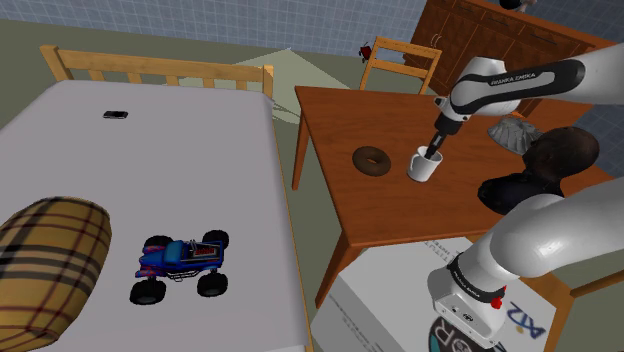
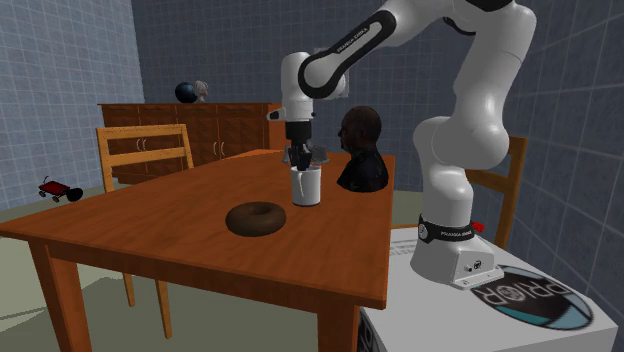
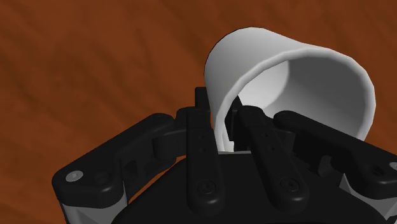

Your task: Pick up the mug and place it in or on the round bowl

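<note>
Wrist view: downward gripper [image 3: 222,107] tight on the wall of the white mug [image 3: 254,57]

The brown wooden table [image 2: 150,240] carries a white mug [image 2: 306,187], its wall clasped between the fingers [image 3: 205,137]. A dark brown round bowl [image 2: 255,218] (low, ring-like) lies near the fingers, and a dark bust [image 2: 360,150] stands near them on the opposite side.
</note>
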